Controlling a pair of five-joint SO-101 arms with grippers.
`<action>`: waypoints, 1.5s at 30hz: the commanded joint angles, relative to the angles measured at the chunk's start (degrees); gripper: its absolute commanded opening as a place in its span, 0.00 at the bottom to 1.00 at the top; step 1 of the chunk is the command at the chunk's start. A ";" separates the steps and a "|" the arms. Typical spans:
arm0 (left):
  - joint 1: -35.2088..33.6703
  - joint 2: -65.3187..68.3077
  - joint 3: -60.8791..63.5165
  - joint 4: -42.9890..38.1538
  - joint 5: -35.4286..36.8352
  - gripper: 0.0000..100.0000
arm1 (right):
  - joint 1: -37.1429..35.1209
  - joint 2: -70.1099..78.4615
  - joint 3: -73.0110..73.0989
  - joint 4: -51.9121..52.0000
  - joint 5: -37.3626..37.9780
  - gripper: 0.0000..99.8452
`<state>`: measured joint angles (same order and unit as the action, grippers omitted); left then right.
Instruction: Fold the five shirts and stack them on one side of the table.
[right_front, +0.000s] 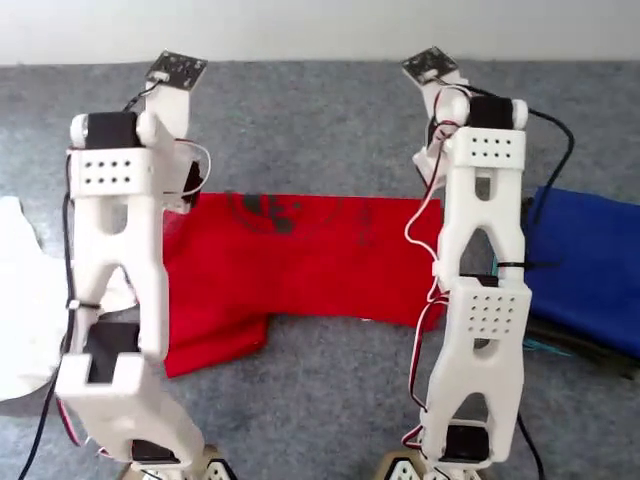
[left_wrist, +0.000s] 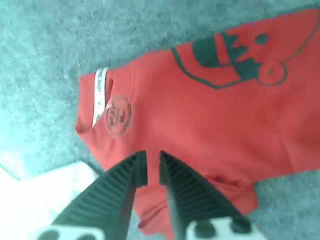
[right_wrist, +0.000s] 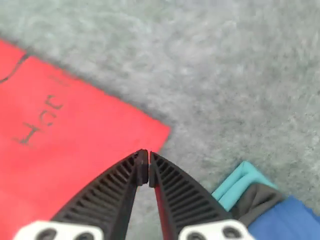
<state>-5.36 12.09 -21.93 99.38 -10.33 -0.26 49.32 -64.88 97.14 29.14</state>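
At the far left a white cloth (right_front: 20, 290) lies bunched on the grey, felt-like table (right_front: 320, 110). Next comes the left gripper (left_wrist: 152, 162), over the collar (left_wrist: 100, 95) end of the red shirt (right_front: 300, 265). Its ribbed jaws stand a narrow slit apart and hold nothing. The shirt lies folded in half lengthwise mid-table between the arms, one lower corner rumpled. We judge it light, limp knit that grips this nap and is best pinched at a hem corner. The right gripper (right_wrist: 149, 167), jaws closed on nothing, hangs at the shirt's other end. Rightmost, a blue shirt (right_front: 590, 265) lies folded on top of other folded shirts.
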 joint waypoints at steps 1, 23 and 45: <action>-1.58 -6.15 4.09 0.88 0.53 0.10 | -0.75 1.36 -2.81 3.38 -0.62 0.01; -24.09 -24.88 15.96 0.35 -4.04 0.10 | -6.55 10.51 -10.02 5.58 -15.03 0.02; -24.18 -24.88 16.13 1.05 -4.04 0.06 | 2.77 10.86 -3.96 5.67 -20.13 0.11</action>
<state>-29.36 -10.77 -5.67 99.38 -13.67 1.49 60.84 -69.80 100.40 9.54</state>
